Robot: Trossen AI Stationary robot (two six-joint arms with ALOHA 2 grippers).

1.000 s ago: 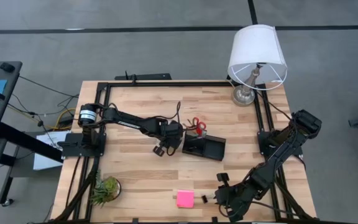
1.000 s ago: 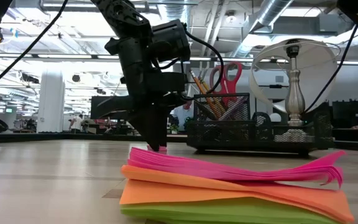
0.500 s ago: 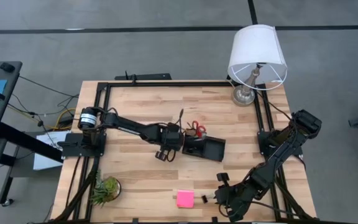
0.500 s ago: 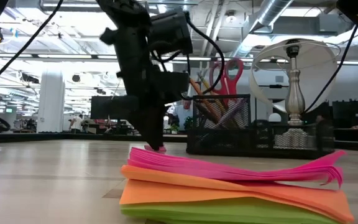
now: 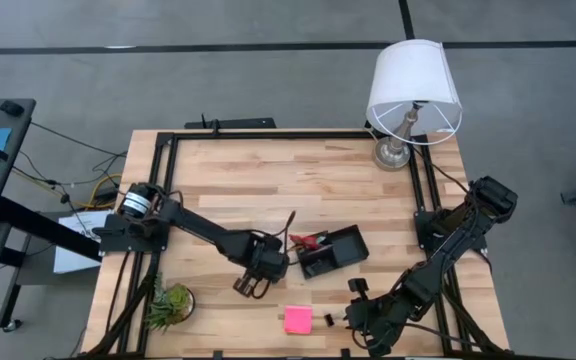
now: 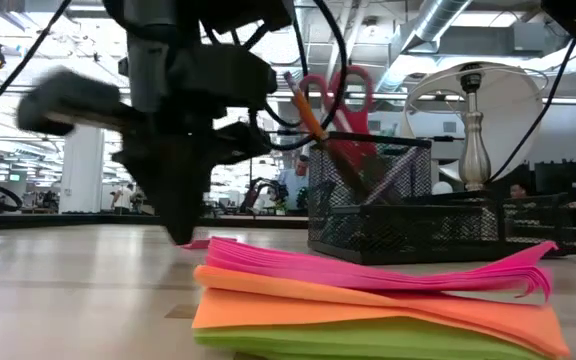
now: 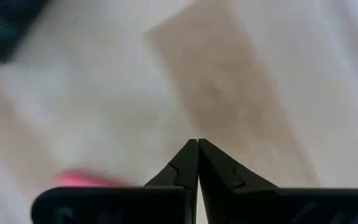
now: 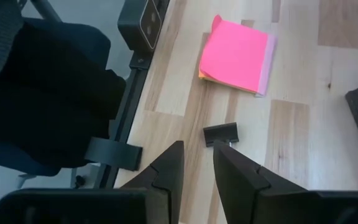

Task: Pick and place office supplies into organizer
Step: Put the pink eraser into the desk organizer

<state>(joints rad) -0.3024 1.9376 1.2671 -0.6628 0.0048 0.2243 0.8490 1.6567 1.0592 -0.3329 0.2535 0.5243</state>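
The black mesh organizer (image 5: 333,250) (image 6: 408,220) stands mid-table, skewed to the table's edges. Red-handled scissors (image 6: 340,92) (image 5: 311,240) and pencils (image 6: 303,105) stand in its cup end. My left gripper (image 5: 252,285) (image 7: 197,143) is shut with nothing between its fingers, pointing down just left of the organizer. A small pink blur (image 7: 82,179) shows beside its fingers. The pink sticky-note pad (image 5: 298,319) (image 8: 235,56) (image 6: 368,300) and a black binder clip (image 8: 220,133) (image 5: 329,320) lie near the front edge. My right gripper (image 8: 197,158) (image 5: 353,315) stands open above the clip.
A white-shaded lamp (image 5: 415,85) (image 6: 473,110) stands at the far right corner. A small green plant (image 5: 171,305) sits at the near left. A black frame (image 5: 168,150) runs around the wooden tabletop. Bare wood lies across the far half.
My left gripper has swung from beside the organizer toward the table's near edge and slightly left. The organizer has slid toward the near edge and turned about, carrying the scissors and pencils with it.
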